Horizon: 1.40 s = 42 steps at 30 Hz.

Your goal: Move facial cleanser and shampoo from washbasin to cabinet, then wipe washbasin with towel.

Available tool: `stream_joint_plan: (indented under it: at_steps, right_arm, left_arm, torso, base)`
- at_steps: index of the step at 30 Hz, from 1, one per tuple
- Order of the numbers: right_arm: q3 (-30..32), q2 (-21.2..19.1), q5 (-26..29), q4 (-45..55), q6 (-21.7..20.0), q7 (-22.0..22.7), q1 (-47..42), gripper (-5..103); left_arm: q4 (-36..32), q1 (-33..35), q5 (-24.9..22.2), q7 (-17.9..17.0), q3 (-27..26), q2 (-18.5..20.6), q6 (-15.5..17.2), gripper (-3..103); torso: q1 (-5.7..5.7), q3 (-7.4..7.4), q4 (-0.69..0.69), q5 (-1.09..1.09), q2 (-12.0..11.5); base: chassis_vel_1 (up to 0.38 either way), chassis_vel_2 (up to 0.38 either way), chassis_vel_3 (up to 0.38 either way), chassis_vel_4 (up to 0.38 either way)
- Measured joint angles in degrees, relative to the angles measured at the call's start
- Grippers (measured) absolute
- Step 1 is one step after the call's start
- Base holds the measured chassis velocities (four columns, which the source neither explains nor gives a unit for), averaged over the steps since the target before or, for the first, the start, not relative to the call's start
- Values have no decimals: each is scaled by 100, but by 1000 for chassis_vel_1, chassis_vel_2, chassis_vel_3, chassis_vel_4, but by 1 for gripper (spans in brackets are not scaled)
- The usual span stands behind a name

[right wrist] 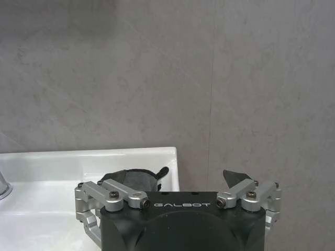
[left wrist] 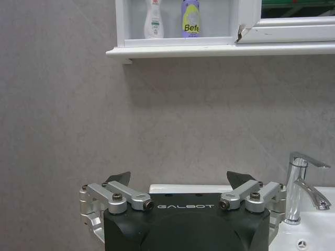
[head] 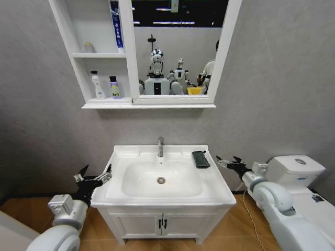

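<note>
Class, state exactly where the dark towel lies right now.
In the head view, the towel lies on the washbasin rim at its back right corner, right of the tap, with the open right claw just beyond the basin's edge.

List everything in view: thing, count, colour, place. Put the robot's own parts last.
washbasin: one, white, on the low vanity, centre.
tap: one, chrome, at the basin's back rim.
towel: one, dark grey, folded on the basin's back right deck.
cabinet: one, white, on the wall above the basin, joined to the mirror.
white bottle: one, in the cabinet's lowest compartment.
purple bottle: one, beside the white bottle, same compartment.
blue-and-white tube: one, upright in the compartment above.
mirror: one, white-framed, right of the cabinet.
vanity: one, white, two doors, black handles.
toilet: one, white, right of the basin.
left gripper: open, at the basin's left edge.
right gripper: open, at the basin's right edge, near the towel.
</note>
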Motion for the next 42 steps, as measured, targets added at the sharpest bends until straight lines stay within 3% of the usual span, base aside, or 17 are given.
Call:
stream_joint_plan:
  at_steps: [6,11,15,21,28,42]
  right_arm:
    - [-661,-178,355,-647,-191,53,898,100]
    - [-1448,-125,677,-1102,-590,478,1606,100]
    - [-1855,-71,557,-1477,-704,501,1934,100]
    - [-2146,-69,236,-1858,-701,227,2249,100]
    - [-2570,-47,329,-2241,-714,203,2720,100]
    - [-3242,100,750,-2903,-737,654,3301,100]
  left_arm:
    - [0,0,0,-2,-1,0,0,100]
    - [0,0,0,-1,0,0,0,100]
    - [0,0,0,-1,0,0,0,100]
    - [0,0,0,-2,0,0,1,100]
    - [0,0,0,-2,0,0,1,100]
    - [0,0,0,-2,0,0,1,100]
  torso:
    - [1,0,1,0,0]
    - [0,0,-1,-1,0]
    - [1,0,1,0,0]
    - [1,0,0,0,0]
    - [0,0,0,0,0]
    - [1,0,0,0,0]
  base:
    - [0,0,0,0]
    - [0,0,0,0]
    - [0,0,0,0]
    - [0,0,0,0]
    - [0,0,0,0]
    - [0,0,0,0]
